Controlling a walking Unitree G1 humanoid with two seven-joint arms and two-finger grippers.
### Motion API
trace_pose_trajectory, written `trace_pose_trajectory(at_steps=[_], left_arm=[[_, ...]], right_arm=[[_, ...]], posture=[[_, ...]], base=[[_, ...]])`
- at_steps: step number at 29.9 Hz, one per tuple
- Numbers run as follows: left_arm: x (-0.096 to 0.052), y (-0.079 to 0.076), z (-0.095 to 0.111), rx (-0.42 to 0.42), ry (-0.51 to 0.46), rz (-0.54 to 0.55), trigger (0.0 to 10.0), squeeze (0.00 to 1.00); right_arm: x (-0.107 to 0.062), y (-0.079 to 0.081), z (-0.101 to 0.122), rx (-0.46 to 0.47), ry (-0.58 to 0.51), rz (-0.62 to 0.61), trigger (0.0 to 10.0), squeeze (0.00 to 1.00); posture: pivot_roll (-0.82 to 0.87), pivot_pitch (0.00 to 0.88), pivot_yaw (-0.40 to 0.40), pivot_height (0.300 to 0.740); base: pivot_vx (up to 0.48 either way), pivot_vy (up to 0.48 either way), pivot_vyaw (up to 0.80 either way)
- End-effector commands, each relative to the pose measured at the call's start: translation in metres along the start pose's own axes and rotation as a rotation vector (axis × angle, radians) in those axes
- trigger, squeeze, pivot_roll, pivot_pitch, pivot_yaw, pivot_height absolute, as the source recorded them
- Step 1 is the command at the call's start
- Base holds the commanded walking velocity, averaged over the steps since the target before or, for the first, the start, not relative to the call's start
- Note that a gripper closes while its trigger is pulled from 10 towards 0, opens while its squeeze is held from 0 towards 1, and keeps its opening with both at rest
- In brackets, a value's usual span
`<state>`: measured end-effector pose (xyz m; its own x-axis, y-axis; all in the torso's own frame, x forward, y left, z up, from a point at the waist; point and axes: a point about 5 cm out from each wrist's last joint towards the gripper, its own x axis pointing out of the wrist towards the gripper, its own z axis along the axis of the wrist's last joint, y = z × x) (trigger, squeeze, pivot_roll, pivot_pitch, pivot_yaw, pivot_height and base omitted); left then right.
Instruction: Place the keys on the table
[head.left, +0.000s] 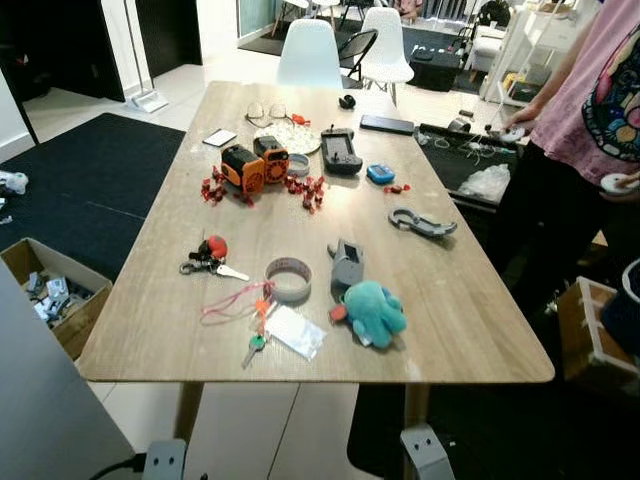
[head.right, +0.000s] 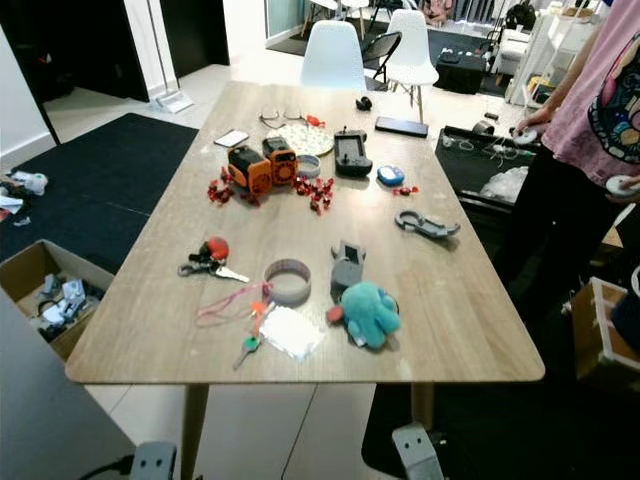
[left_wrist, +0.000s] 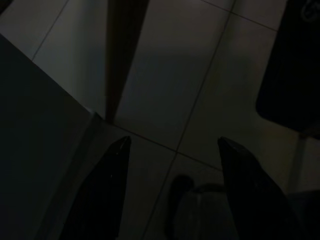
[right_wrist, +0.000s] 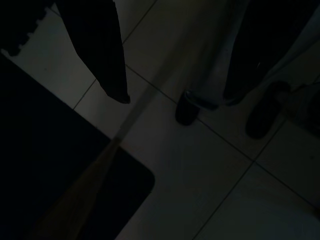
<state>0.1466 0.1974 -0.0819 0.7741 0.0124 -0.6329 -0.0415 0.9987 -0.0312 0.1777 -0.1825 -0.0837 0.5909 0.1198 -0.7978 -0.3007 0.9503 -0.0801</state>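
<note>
Both arms hang idle below the wooden table, over pale floor tiles. The left gripper has its two black fingers spread wide with nothing between them; the right gripper is likewise spread and empty, with a dark mat on the floor near it. Up above them, well apart from either gripper, two sets of keys lie on the table's near end: one with a red fob on the left, and another on a pink cord nearer the edge, touching a clear plastic bag. Between and beside them sit one ring of tape, one grey gadget and one teal plush toy. Farther back are an orange toy robot among scattered red pieces, a black controller, a grey clip and a phone. A person stands at the table's right side. Two white chairs stand beyond the far end, and one cardboard box rests on the floor to the left.
</note>
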Motion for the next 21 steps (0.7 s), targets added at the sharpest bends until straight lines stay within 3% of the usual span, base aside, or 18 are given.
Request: trace_pose_trajectory(at_steps=[1,14,21], left_arm=[[-0.0024,-0.0035,-0.0057,-0.014,0.016,-0.007,10.0,0.0],[-0.0022,-0.0034,-0.0042,-0.012,0.006,-0.01,10.0,0.0],[-0.0021,-0.0019,-0.0029,-0.002,0.0,-0.01,10.0,0.0]], right_arm=[[-0.0023,-0.0031,-0.0072,0.014,0.021,-0.01,10.0,0.0],[-0.0019,-0.0025,-0.0062,0.012,0.02,-0.008,10.0,0.0],[-0.0015,-0.0008,-0.0059,0.014,0.019,-0.005,10.0,0.0]], posture=[[0.07,0.045,-0.094,0.74],[0.08,0.048,-0.095,0.74],[0.08,0.05,-0.094,0.74]], base=[[-0.48,0.0,0.0],[-0.48,0.0,0.0],[0.0,0.0,0.0]])
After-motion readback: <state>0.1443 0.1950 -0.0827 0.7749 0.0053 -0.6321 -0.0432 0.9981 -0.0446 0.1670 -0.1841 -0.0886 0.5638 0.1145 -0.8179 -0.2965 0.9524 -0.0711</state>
